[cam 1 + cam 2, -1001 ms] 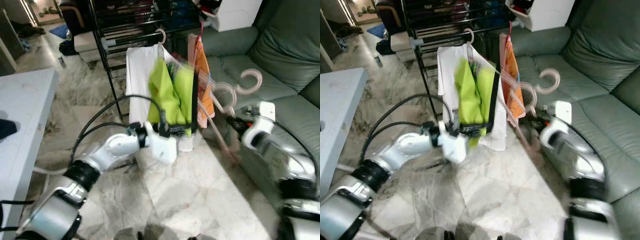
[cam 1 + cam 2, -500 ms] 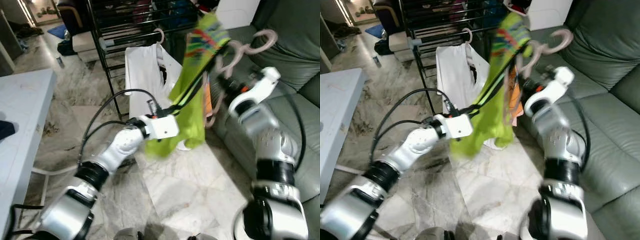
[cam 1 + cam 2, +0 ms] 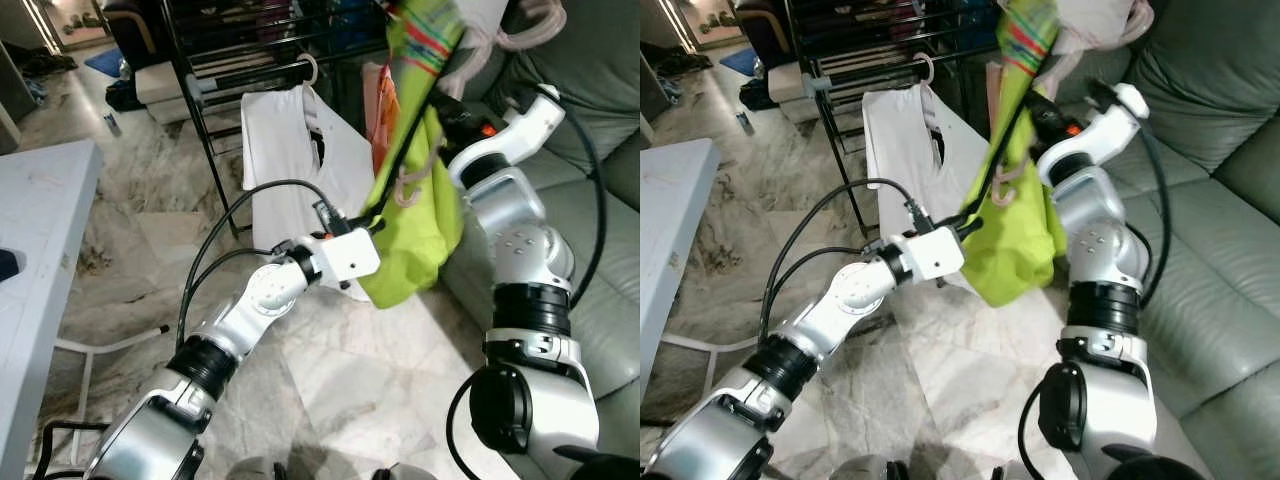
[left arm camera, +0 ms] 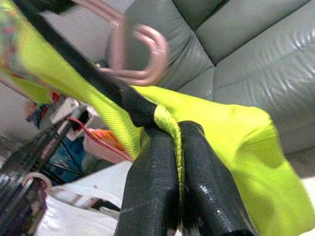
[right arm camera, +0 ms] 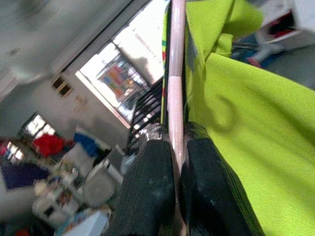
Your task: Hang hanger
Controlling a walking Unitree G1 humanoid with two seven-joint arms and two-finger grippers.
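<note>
While right end effector (image 5: 174, 162) clamps hanger (image 5: 175, 73) — left end effector (image 4: 177, 162) pinches shirt (image 4: 236, 142)

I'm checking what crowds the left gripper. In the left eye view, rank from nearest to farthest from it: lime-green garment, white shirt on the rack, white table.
1. Lime-green garment: pinched in the left gripper, hanging to its right.
2. White shirt: on the black rack just behind the gripper.
3. White table: far off at the robot's left.
</note>
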